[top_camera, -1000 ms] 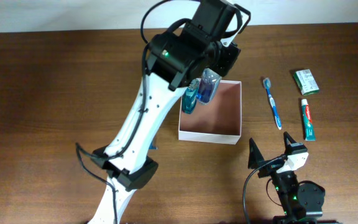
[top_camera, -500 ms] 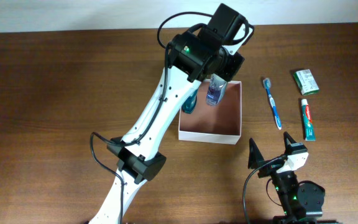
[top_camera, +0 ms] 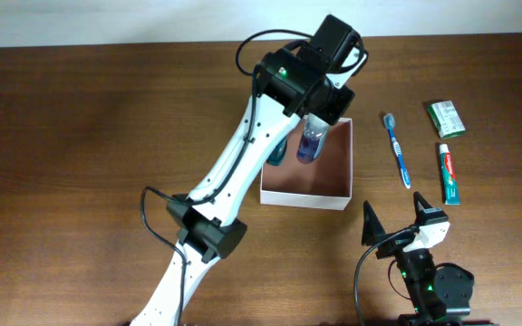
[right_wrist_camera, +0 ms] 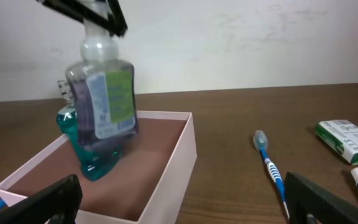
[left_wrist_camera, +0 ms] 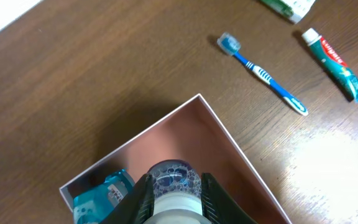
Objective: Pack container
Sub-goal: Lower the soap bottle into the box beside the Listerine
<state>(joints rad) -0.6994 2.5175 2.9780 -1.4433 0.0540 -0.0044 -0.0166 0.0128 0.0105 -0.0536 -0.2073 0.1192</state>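
**Item: purple bottle held over the box – hazards and surroundings**

**Holder.** The left gripper (top_camera: pixel 314 119) is clamped on the neck of a clear purple bottle (right_wrist_camera: pixel 101 99), label side out. The bottle hangs upright over the far left part of the box (top_camera: pixel 304 196).

**Task object.** The box is white, shallow and lidless. It sits near the middle of the desk (top_camera: pixel 80 136), toward the far edge, with most of its floor bare.

**Hazards.**
- The grip is on a narrow neck only, so the heavy body may swing or slip if the jaws loosen early.
- A teal bottle (left_wrist_camera: pixel 101 193) leans in the box's left corner, just beside the purple one. Whether they touch cannot be told. A crowded descent may knock it over.
- The walls are low, so an upright bottle may tip out over them.
- The cardboard is thin and light, so a nudge on the wall may slide the box.

**Other stock, right side of the desk, well apart from the box.**
- Toothbrush (top_camera: pixel 397 149).
- Toothpaste tube (top_camera: pixel 449 174).
- Small green packet (top_camera: pixel 446 119).

**Idle.** The right gripper (top_camera: pixel 392 213) is at the near edge with its jaws wide apart and nothing in them.

**Obstructions.** Nothing lies between the bottle and the box floor except the teal neighbour.
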